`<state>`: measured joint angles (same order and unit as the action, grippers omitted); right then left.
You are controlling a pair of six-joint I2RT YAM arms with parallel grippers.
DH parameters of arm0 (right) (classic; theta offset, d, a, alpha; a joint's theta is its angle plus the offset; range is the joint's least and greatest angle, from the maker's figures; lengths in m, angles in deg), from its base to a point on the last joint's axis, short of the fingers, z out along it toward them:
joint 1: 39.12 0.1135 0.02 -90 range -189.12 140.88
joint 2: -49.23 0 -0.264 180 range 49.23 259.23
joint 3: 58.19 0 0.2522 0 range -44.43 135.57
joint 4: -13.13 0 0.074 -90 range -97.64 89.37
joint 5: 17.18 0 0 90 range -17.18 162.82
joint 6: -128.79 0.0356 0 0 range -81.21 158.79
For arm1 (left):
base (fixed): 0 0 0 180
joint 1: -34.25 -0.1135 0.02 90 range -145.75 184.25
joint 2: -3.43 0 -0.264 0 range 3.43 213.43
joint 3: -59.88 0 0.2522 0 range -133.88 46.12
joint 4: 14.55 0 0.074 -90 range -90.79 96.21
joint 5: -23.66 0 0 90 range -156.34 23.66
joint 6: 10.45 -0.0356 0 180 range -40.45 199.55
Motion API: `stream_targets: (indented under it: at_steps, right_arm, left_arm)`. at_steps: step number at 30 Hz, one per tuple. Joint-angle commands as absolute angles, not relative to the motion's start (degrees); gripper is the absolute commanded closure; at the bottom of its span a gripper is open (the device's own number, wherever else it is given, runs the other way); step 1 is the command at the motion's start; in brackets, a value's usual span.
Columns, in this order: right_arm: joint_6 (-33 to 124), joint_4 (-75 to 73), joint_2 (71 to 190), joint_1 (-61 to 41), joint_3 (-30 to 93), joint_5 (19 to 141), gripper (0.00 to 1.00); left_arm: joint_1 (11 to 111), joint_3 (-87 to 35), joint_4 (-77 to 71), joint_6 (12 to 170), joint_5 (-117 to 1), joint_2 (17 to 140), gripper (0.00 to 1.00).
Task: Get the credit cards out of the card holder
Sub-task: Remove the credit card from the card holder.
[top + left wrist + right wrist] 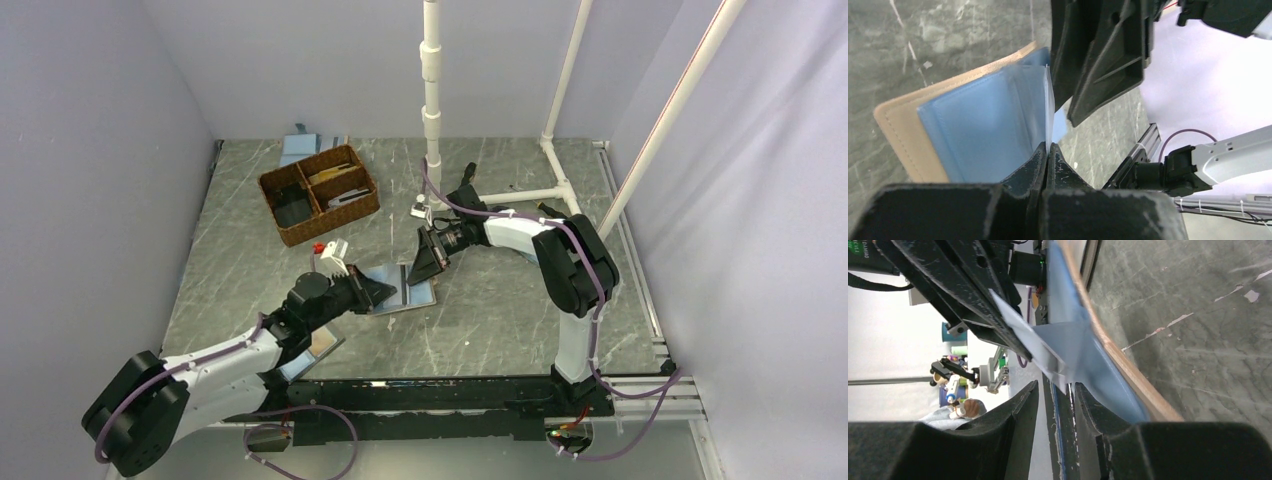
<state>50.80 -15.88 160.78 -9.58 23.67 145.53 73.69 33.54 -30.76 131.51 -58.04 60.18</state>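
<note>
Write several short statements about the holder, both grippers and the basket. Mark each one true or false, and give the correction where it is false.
1. The holder lies open on the table. True.
2. The left gripper is open. False: it is shut on a thin pale sheet rising from the holder.
3. The right gripper has its fingers pressed together. False: a gap shows between them.
4. The basket stands apart from the holder, farther from the arm bases. True.
5. The holder's panels have red edging. False: the edging is tan.
</note>
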Motion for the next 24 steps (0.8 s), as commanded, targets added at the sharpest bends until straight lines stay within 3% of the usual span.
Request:
stream_targets:
  at_steps: [1,6,12,15,18,19,22,24]
  right_arm:
    - [49.65,-15.93,159.40,-9.94,24.13,145.45,0.64]
    - [51.67,-13.21,159.16,-9.87,23.40,149.18,0.63]
    - [52.89,-10.40,157.78,-9.24,22.78,153.36,0.70]
    - [53.18,-10.09,157.43,-9.06,22.79,154.00,0.82]
    - [53.38,-10.28,157.91,-9.07,23.09,154.43,1.00]
    - [53.03,-10.76,158.15,-9.06,23.32,154.61,1.00]
    - [50.28,-13.77,158.30,-9.15,24.30,154.31,1.00]
    - [48.85,-15.17,158.43,-9.28,24.68,153.74,1.00]
  left_arm:
    - [73.49,33.10,-37.72,132.32,-57.10,57.52,1.00]
    - [73.54,33.03,-39.13,132.83,-56.17,57.40,1.00]
    - [73.50,33.13,-42.34,133.94,-55.37,59.74,1.00]
    - [73.53,33.19,-41.81,134.04,-55.79,59.26,1.00]
    - [73.49,33.28,-39.44,134.16,-57.02,57.64,1.00]
    - [73.48,33.35,-38.48,134.39,-57.62,56.99,0.99]
    - [73.50,33.24,-33.38,135.76,-60.17,54.27,0.67]
    - [73.52,33.26,-30.67,135.93,-61.34,52.51,0.61]
